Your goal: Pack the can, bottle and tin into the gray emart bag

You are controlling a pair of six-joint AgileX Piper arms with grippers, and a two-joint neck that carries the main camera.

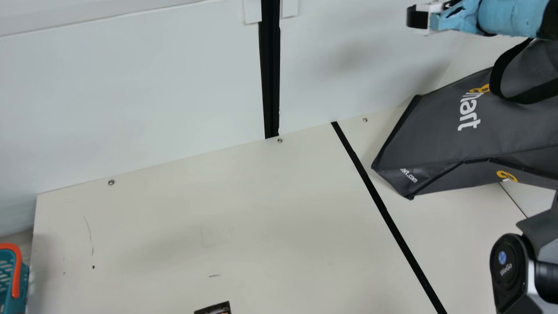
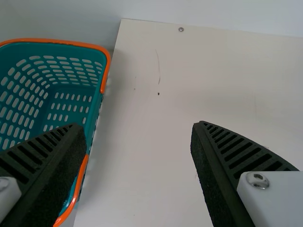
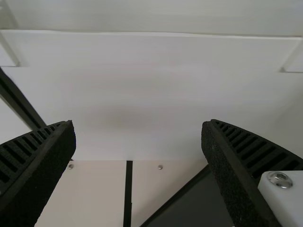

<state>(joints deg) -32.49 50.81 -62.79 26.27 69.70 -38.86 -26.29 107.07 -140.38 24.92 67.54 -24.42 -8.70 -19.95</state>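
Gray fabric is marking the emart bag (image 1: 440,135) in the main view: it is lying toward the back right corner of the cream worktop (image 1: 226,209), right of a black strip (image 1: 383,209), with a black strap (image 1: 536,95) looping over its side. Right gripper (image 1: 413,18) is hanging above and behind the bag, against the white wall (image 1: 144,96), with blue covering (image 1: 508,17) wrapping the arm behind it. An arm joint (image 1: 509,264) is showing at lower right. A teal basket (image 1: 9,279) with an orange rim is standing just beside the worktop's left edge. At the near edge of view, a small dark printed thing (image 1: 213,308) is lying on the worktop, mostly cut off; cannot tell what it is.

Left wrist view: left gripper (image 2: 137,126) is standing open, ribbed fingers wide apart, nothing between them. Basket is sitting partly behind one finger, its slotted inside showing.

Right wrist view: right gripper (image 3: 138,122) is also gaping wide and holding nothing, facing the wall and the worktop's back edge. A dark gray part of the bag is showing beside one finger.
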